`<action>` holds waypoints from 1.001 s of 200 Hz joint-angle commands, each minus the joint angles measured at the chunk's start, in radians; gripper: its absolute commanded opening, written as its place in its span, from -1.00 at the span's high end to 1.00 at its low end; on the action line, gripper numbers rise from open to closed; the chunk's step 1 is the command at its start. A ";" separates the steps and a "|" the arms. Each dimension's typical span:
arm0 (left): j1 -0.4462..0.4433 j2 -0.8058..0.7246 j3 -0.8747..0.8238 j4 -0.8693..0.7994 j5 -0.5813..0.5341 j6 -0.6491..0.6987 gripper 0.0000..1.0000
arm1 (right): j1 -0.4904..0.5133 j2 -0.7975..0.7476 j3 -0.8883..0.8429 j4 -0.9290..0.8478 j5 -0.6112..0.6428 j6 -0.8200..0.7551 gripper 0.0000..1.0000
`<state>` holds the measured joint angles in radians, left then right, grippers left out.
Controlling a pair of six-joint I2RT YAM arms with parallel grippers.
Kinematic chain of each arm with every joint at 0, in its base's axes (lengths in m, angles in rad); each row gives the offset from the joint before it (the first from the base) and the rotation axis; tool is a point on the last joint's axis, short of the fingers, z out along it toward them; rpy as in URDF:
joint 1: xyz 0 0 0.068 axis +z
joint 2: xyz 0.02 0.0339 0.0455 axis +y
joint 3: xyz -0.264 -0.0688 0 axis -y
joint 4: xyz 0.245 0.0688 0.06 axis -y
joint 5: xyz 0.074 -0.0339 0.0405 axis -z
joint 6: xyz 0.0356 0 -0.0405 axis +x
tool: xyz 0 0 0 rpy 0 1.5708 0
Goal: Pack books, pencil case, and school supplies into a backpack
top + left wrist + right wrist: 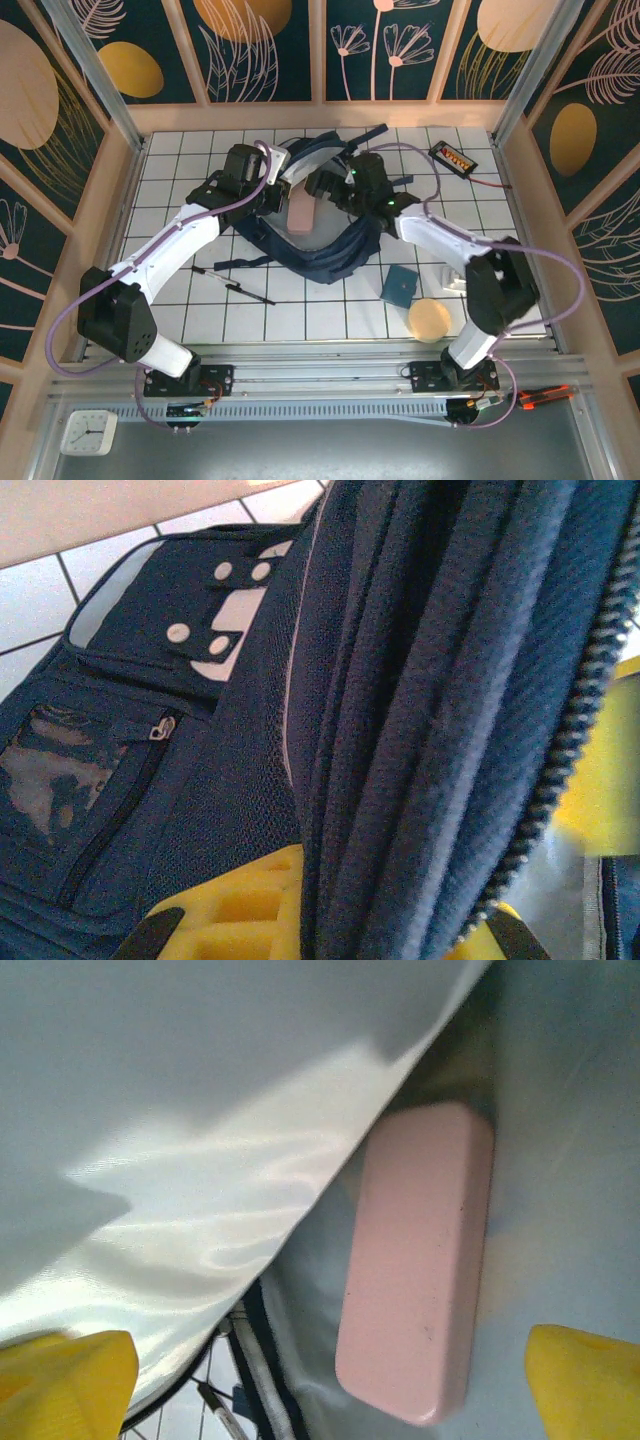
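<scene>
Two arms reach in over the navy backpack [330, 255], which lies slumped near the middle of the desk [320, 320] with its mouth pulled open between them.

The left pincer [272, 188] is clamped nearly shut on the backpack's rim. In its wrist view a thick fold of blue fabric with a zip edge rises straight out from between the yellow fingers [220, 920]. A front pocket with pale trim and a small zip pull sits to that pincer's left. Past the zip, to its right, there is a yellow blur too soft to name.

The right pincer [335, 188] stands wide open and holds nothing. From its own camera the two yellow fingertips [60, 1380] sit far apart at the bottom corners. The pencil case [415, 1270] lies just ahead of them and closer to the right-hand one, touching neither. This pink pouch rests inside the bag on pale lining, with a glossy sheet of lining draped ahead and to the left of it. From above it shows between the two pincers, in the open mouth.

Out on the tiles, nearer the arm bases, a thin black pen [235, 288] lies well behind the left pincer. A teal pad [400, 287] lies behind the right one, and a tan disc [430, 320] sits just beyond the pad. A black device with orange buttons [452, 157] sits off to the right pincer's outer side, near the back wall.
</scene>
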<state>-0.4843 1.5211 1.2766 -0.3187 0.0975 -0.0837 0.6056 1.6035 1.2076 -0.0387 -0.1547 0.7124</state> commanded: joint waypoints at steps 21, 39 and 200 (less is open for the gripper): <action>-0.010 -0.021 0.007 0.161 0.059 -0.004 1.00 | -0.033 -0.231 0.013 -0.500 0.274 -0.011 -0.98; -0.010 -0.019 0.010 0.158 0.061 -0.002 1.00 | -0.085 -0.260 0.009 -0.759 0.238 0.058 -0.98; -0.010 -0.035 -0.010 0.148 0.068 -0.030 1.00 | -0.164 -0.150 -0.339 -0.758 0.119 0.017 -0.98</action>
<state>-0.4843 1.5211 1.2526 -0.2951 0.1089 -0.0853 0.4503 1.3952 0.8429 -0.8631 -0.0254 0.7773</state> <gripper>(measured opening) 0.118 0.991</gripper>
